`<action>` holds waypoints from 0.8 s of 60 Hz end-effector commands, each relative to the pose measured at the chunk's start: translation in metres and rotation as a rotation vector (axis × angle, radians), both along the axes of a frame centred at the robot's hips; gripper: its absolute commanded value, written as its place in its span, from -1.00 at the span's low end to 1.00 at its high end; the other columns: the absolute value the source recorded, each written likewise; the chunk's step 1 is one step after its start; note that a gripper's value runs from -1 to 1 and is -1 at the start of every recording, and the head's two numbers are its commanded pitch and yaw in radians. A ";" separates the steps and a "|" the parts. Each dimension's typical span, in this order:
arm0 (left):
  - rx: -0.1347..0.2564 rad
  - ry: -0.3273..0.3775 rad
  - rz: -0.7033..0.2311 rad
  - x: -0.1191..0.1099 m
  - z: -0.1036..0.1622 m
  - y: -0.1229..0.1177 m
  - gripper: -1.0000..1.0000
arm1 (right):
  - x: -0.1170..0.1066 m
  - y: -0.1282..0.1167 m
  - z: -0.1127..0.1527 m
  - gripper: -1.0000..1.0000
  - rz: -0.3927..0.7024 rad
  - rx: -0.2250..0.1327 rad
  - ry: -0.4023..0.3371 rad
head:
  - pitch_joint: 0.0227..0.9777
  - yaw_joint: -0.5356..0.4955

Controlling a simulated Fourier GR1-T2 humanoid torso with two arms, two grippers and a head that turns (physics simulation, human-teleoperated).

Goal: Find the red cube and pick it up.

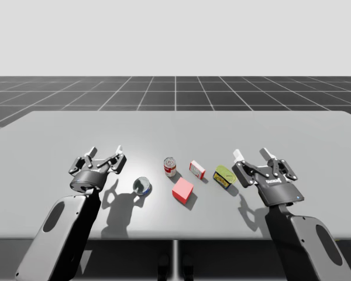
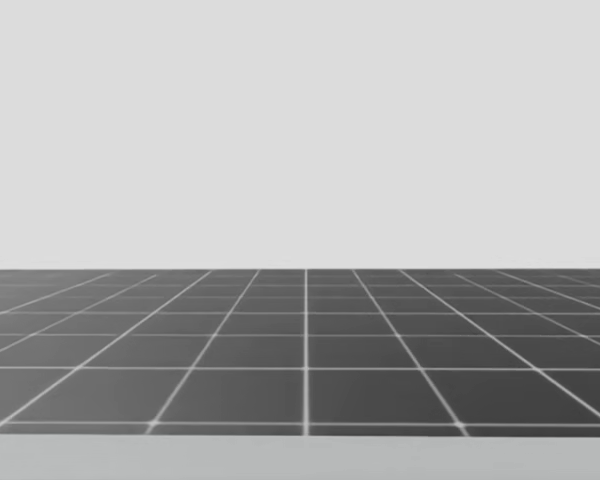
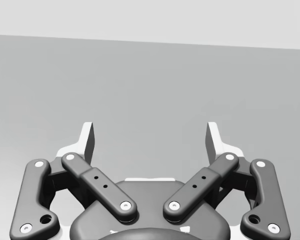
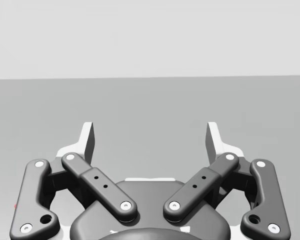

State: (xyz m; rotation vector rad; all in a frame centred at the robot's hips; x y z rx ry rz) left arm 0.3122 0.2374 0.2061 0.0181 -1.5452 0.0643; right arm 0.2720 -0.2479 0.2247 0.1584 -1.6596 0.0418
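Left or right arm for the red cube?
Close call; I'd lean right. The red cube lies slightly right of centre, a bit nearer my right gripper. Both are open. A silver can lies between my left gripper and the cube, a green box between my right and it.

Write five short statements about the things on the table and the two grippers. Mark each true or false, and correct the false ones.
1. The red cube lies on the grey table, held by neither gripper. True.
2. The left gripper is shut on the silver can lying on its side. False: it is open and apart from that can.
3. The red-and-white cylindrical can stands upright just beyond the cube. True.
4. The right gripper holds the small red-and-white box. False: it is open, with nothing between its fingers.
5. The yellow-green tin sits nearest the left gripper. False: it lies close to the right gripper.
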 end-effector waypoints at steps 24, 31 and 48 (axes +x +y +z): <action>0.001 0.006 0.009 0.000 0.001 0.001 -1.00 | 0.002 -0.003 0.000 -1.00 -0.017 -0.006 0.026 | -0.54 0.07; 0.007 0.006 0.013 0.000 0.001 0.002 -1.00 | 0.002 -0.002 -0.002 -1.00 -0.016 -0.013 0.041 | -0.34 0.07; 0.019 0.002 0.014 0.000 0.001 0.001 -1.00 | 0.003 -0.004 -0.002 -1.00 -0.012 -0.011 0.053 | 0.19 0.03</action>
